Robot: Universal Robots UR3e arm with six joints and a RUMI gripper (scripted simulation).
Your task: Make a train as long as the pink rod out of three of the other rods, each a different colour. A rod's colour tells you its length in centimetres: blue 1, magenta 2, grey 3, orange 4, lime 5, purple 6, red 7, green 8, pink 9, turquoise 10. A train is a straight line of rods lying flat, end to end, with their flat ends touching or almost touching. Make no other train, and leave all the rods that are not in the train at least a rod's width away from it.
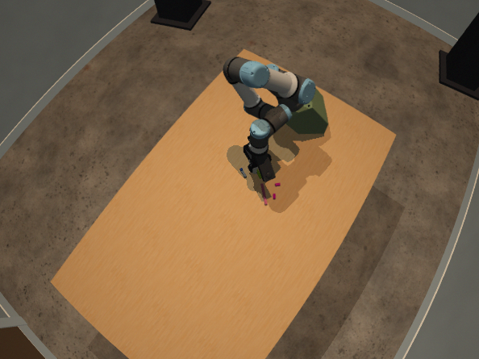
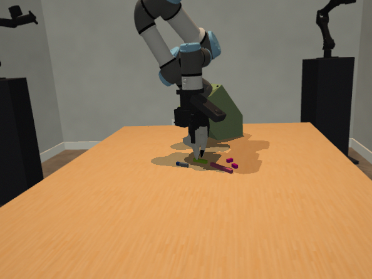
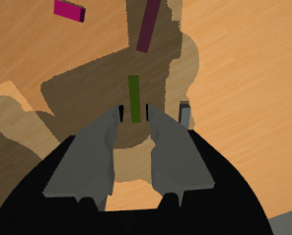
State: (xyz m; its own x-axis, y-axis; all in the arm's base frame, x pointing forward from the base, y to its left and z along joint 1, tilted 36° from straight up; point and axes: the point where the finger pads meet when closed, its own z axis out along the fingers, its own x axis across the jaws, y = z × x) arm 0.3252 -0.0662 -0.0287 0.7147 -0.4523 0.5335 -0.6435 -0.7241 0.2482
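In the exterior view's centre, we see the end effector (image 1: 256, 171) (image 2: 200, 156) (image 3: 134, 106) slightly spread, pinching nothing, above the lime rod (image 1: 259, 173) (image 2: 200, 161) (image 3: 134, 94), probably to extend the blue rod (image 1: 241, 170) (image 2: 178, 163) (image 3: 184, 103) and grey rod (image 1: 243, 174) (image 2: 184, 165) (image 3: 184, 116), joined at left, matching the pink rod (image 1: 264, 193) (image 2: 222, 167) (image 3: 148, 30) at right

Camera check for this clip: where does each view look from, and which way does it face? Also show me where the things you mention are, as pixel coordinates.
Top: high above the table (image 1: 181, 257), looking down; the arm from above, gripper partly hidden.
Exterior: beyond the table's far end from the robot, facing the arm's front and the wall behind; arm and gripper (image 2: 200, 156) show.
Wrist: on the arm's end, looking past the gripper (image 3: 134, 113) at the table; only the gripper end shows.
Shared: top and exterior both show the pink rod (image 1: 264, 194) (image 2: 221, 167) (image 3: 148, 27) whole.
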